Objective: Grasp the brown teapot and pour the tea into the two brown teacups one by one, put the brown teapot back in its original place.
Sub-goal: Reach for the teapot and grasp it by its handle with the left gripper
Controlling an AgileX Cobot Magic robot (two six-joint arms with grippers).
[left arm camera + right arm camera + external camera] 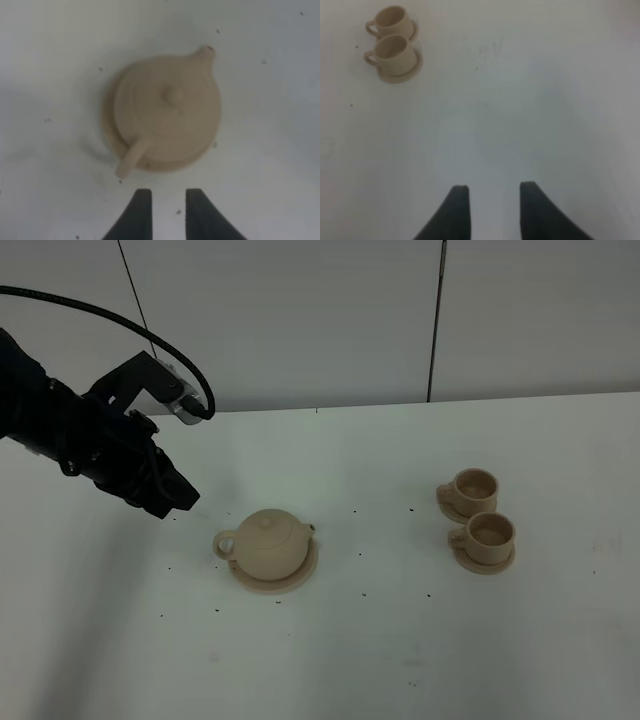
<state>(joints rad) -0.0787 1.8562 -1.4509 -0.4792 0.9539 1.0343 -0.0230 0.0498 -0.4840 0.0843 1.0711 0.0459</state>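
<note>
A white bench (400, 660) is seen. The left gripper (183, 500) is held above it, near the brown teapot (272, 543) but not touching, jaws spread a little, nothing between. The right gripper (492, 187) is held over bare bench, jaws spread, empty. The teapot is sat on its round plate (278, 586), left of middle. The two brown teacups (490, 532), each on a saucer (485, 563), are set close together on the right.

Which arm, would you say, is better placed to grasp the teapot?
Left: the left gripper hovers open by the brown teapot, handle toward it; the right gripper sees only the teacups.
</note>
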